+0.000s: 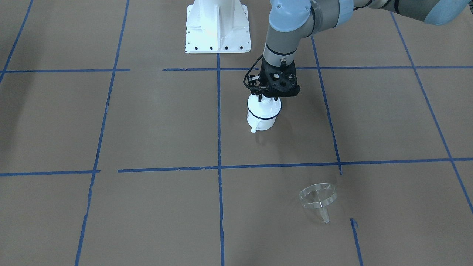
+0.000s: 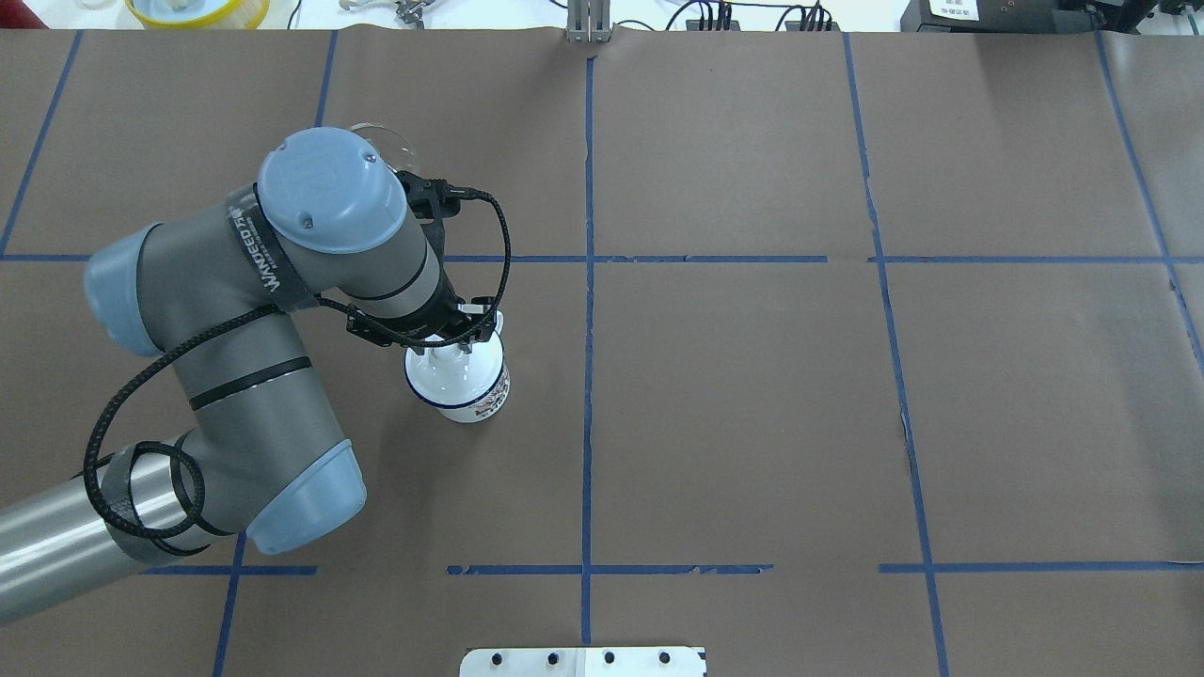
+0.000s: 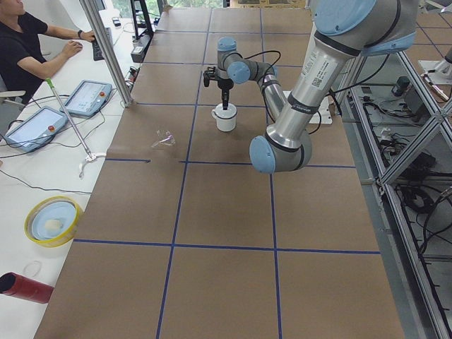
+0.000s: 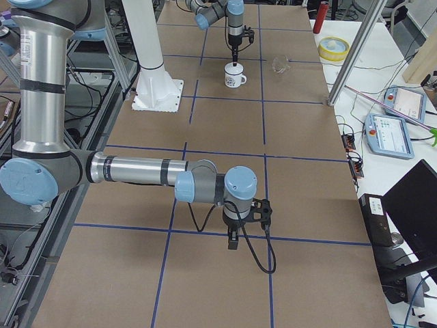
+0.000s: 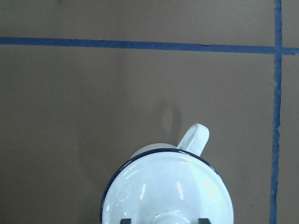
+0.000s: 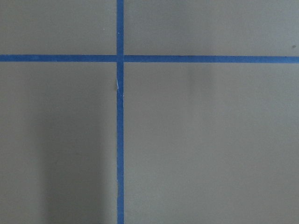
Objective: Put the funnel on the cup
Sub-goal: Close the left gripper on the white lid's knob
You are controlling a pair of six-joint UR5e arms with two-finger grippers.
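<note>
The white enamel cup (image 1: 263, 123) with a dark blue rim stands upright on the brown table, and a round white knobbed lid (image 5: 168, 186) rests on it. The cup's handle (image 5: 196, 137) points away from the robot. My left gripper (image 1: 266, 98) hangs straight down over the lid, its fingers on either side of the knob with small gaps, and it is closing. The clear funnel (image 1: 317, 197) lies on its side farther out on the table; the overhead view (image 2: 390, 141) shows it half hidden behind my left arm. My right gripper (image 4: 232, 239) hovers low over bare table far from both; it is open.
The white robot base (image 1: 218, 29) stands behind the cup. A yellow bowl (image 3: 51, 220), a red cylinder (image 3: 25, 288), tablets and a seated operator (image 3: 28, 42) are on the far side bench. A metal pole (image 3: 106, 49) stands at the table's far edge.
</note>
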